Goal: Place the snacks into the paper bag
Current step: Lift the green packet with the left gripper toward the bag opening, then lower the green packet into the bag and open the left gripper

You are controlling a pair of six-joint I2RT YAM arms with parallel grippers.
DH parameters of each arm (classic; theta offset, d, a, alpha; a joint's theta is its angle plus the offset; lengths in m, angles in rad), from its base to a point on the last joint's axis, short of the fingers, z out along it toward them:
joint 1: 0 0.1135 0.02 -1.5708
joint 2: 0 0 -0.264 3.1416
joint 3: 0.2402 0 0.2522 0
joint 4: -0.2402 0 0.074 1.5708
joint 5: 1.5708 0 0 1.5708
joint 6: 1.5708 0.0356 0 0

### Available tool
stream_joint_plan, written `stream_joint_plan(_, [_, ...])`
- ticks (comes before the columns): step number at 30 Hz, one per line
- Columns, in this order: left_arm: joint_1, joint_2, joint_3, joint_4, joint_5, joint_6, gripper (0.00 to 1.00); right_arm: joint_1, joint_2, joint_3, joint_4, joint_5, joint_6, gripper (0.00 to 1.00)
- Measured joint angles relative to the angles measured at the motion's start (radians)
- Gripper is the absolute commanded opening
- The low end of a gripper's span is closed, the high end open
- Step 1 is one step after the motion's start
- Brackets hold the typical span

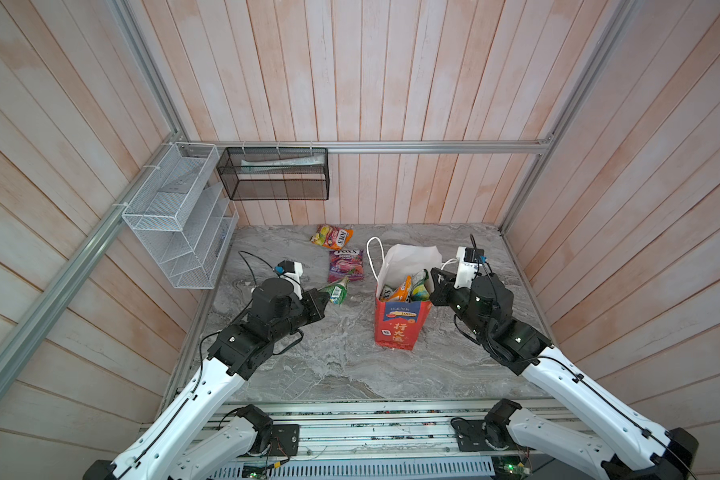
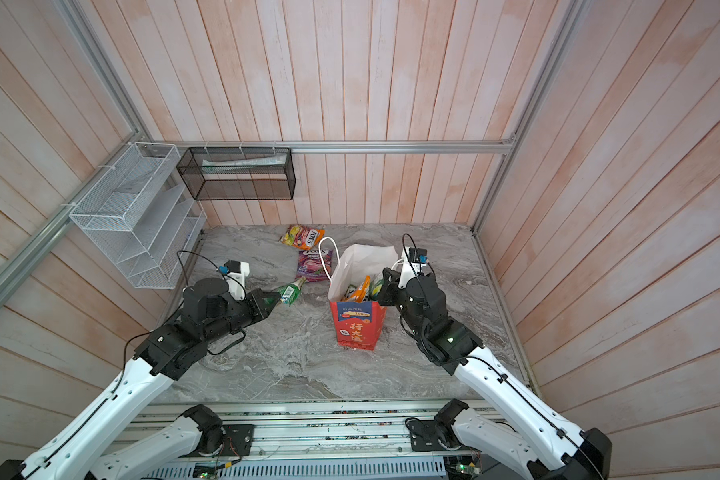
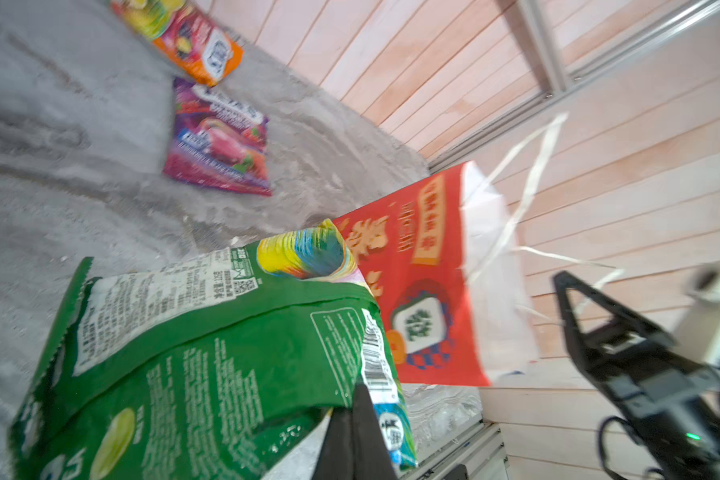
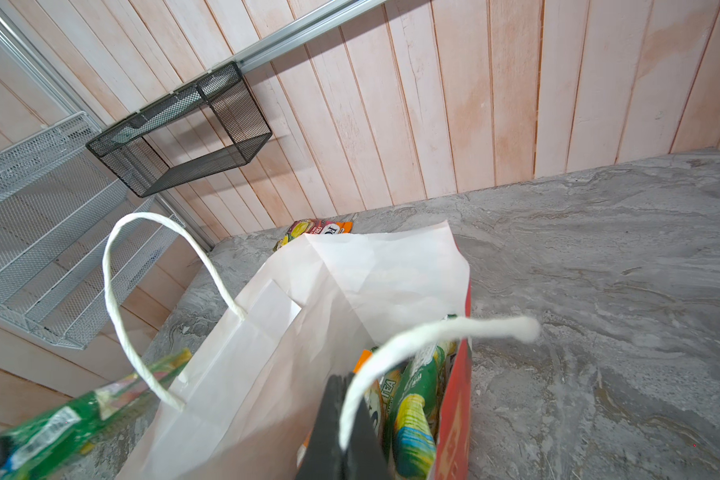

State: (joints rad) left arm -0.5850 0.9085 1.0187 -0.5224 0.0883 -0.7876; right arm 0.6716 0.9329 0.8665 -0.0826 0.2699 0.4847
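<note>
Grey marble table, pink plank walls on three sides. Bag stood upright right of centre, mouth open, with several packets already on end inside and reaching near the rim. Left gripper was clamped on one end of a green packet, which was lifted off the table and well left of the bag. Most of the film hung free beyond the jaws (left wrist view smeared, so grip depth was hard to read). Right gripper sat at the bag's right rim with jaws together. The draped handle lay across its fingers, but whether cord or paper was pinched could not be told. Two snacks lay flat further back, apart from the bag: orange packet near the back wall, purple packet just in front of it. Risks, as judged:

1. Glossy film held by one end could slide out or swing during the carry.
2. The free end could snag the standing handle or the rim below it, and a light paper bag would tip or skid, more so if the right gripper merely rested there.
3. The bag looked fairly full, so the packet could perch on the upright ones and fall back out at release.
</note>
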Motion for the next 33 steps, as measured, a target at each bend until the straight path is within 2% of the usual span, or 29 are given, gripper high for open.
stream_joint_plan(13, [-0.257,0.174,0.402,-0.037,-0.149,0.053,0.0,0.0,0.0,0.0,0.0,-0.006,-0.007,0.0])
stream_joint_plan(19, [-0.335,0.259,0.55,-0.048,-0.179,0.082,0.0,0.0,0.002,0.0,0.0,-0.006,-0.008,0.0])
stream_joint_plan(24, [-0.431,0.385,0.664,-0.041,-0.197,0.108,0.0,0.0,0.003,0.0,0.0,-0.006,-0.01,0.0])
stream_joint_plan(33, [-0.461,0.584,0.719,-0.031,-0.189,0.111,0.0,0.0,0.001,0.0,-0.001,-0.006,-0.011,0.0])
